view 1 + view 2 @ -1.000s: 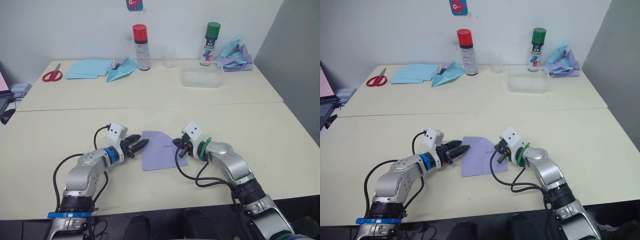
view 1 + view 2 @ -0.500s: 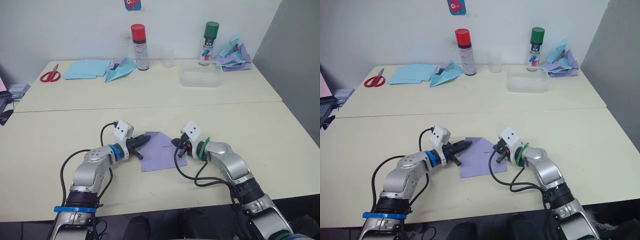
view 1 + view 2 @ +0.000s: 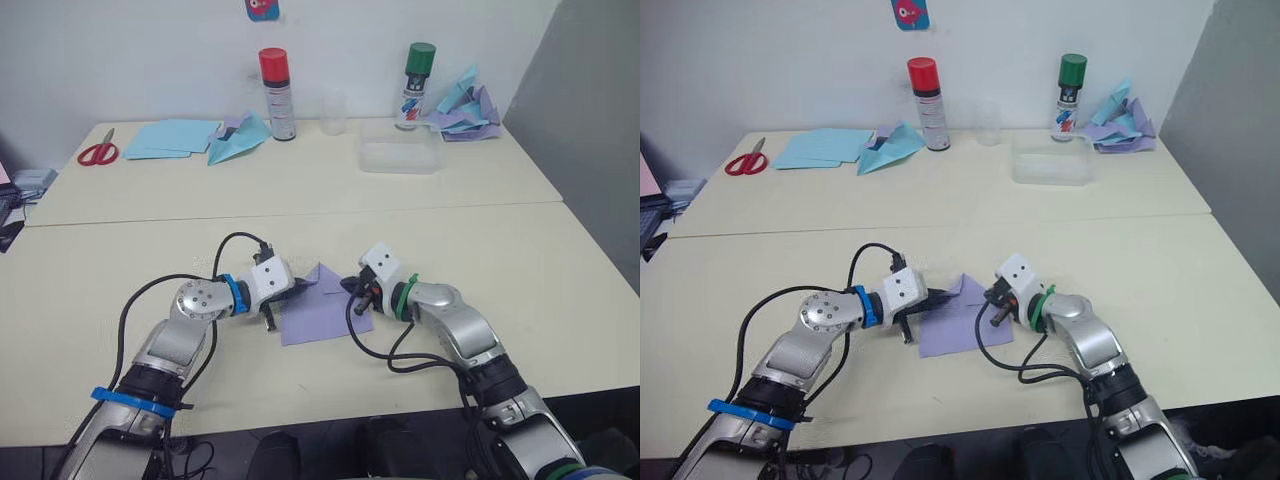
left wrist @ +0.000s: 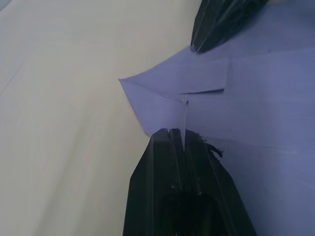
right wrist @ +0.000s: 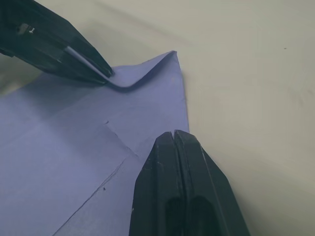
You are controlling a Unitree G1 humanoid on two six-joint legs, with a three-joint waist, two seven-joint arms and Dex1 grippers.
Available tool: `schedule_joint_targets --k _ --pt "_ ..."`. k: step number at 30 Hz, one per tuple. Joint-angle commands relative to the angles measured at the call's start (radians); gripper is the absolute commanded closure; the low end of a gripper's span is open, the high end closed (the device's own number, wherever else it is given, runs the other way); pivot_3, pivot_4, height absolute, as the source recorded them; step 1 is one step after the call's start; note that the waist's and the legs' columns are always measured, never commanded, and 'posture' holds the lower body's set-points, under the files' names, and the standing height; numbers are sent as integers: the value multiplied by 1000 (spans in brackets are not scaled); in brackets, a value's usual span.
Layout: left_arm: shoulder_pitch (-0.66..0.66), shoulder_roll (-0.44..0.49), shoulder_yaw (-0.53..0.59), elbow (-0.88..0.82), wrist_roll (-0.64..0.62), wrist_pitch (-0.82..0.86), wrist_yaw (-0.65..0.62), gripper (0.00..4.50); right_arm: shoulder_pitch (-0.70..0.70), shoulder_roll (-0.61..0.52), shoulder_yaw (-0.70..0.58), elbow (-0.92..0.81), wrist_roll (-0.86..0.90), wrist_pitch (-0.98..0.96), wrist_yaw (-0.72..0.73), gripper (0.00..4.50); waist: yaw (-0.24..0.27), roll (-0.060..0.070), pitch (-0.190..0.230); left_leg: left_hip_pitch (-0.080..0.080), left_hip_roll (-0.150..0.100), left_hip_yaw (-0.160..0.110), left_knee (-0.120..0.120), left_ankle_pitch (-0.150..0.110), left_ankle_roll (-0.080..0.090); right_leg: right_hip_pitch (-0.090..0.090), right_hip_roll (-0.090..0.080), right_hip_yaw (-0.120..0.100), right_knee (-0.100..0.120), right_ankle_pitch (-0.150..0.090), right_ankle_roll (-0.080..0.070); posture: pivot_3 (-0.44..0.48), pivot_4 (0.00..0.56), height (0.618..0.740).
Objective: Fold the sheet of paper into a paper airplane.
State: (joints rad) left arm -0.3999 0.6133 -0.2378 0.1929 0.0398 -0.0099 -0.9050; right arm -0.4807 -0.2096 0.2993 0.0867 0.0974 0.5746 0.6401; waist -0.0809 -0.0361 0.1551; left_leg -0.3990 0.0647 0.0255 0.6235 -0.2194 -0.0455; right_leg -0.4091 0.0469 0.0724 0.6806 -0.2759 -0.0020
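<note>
The purple sheet [image 3: 322, 312] lies on the near table [image 3: 560, 270] between both grippers, and the left gripper [image 3: 297, 285] pinches its far corner and folds it over while the right gripper [image 3: 352, 289], fingers closed, presses the other edge down so it cannot slide.

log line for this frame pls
left gripper: shut on sheet of paper, corner lifted | right gripper: shut, pinning opposite edge | stage: first fold underway | table
</note>
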Motion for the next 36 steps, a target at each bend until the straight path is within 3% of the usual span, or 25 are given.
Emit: schedule_joint_targets --k 1,5,17,28,31,36 --pt "-12 20 -43 32 53 -2 -31 4480 -36 40 -31 13 35 -30 1 4500 0 0 0 0 0 0 0 0 0 0 0 0 0 0 0 0 150 740" --pt "-30 7 -43 61 64 3 -23 4480 -87 112 -112 65 83 -93 -28 4500 1 2 1 -1 0 0 0 0 0 -1 0 0 0 0 0 0 150 740" --pt "-40 -24 -3 45 26 80 -2 4480 -186 150 -33 279 -4 -201 3 4500 9 2 1 -1 -1 0 1 0 0 0 0 0 0 1 1 0 150 740" --pt "-20 -18 3 -3 35 32 31 4480 -233 165 -11 424 -89 -235 -34 4500 10 2 1 -1 0 0 1 0 0 0 0 0 1 1 1 0 150 740" --pt "-3 4 -5 -33 29 18 0 3793 -235 168 -12 436 -95 -240 -34 4500 10 2 1 -1 0 0 1 0 0 0 0 0 1 1 1 0 150 740" --pt "68 61 26 -173 -32 47 -58 2266 -229 166 -11 434 -98 -239 -28 4500 4 2 1 -1 0 0 0 0 0 -1 0 0 0 0 0 0 150 740"
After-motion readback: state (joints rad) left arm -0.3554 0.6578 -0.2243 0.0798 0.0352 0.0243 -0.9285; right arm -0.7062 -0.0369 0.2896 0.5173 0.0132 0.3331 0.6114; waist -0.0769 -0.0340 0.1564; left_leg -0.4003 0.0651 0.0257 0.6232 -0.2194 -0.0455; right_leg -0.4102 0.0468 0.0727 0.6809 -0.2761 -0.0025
